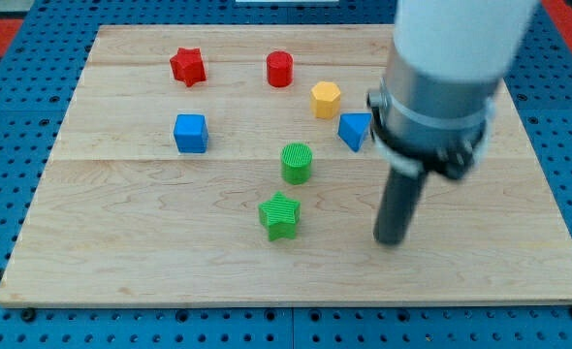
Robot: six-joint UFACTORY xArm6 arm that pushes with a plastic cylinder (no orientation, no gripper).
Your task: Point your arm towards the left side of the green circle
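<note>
green circle (297, 163) — my tip (391, 240), a bare rod holding nothing, sits well to its right.

The board (170, 252) is pale wood with lengthwise grain, on a blue pegboard (5, 194) dotted with holes. The star (187, 66) and cylinder (279, 69) are red, the cube (190, 133) and triangle (355, 129) blue, the hexagon (326, 99) yellow. The circle (297, 162) and second star (279, 215) are green with fine ridges; my tip (391, 239) is dark grey.

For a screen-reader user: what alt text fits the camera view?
My tip rests on the wooden board, at the view's right of the green circle and green star. Five other blocks lie farther up the board.
</note>
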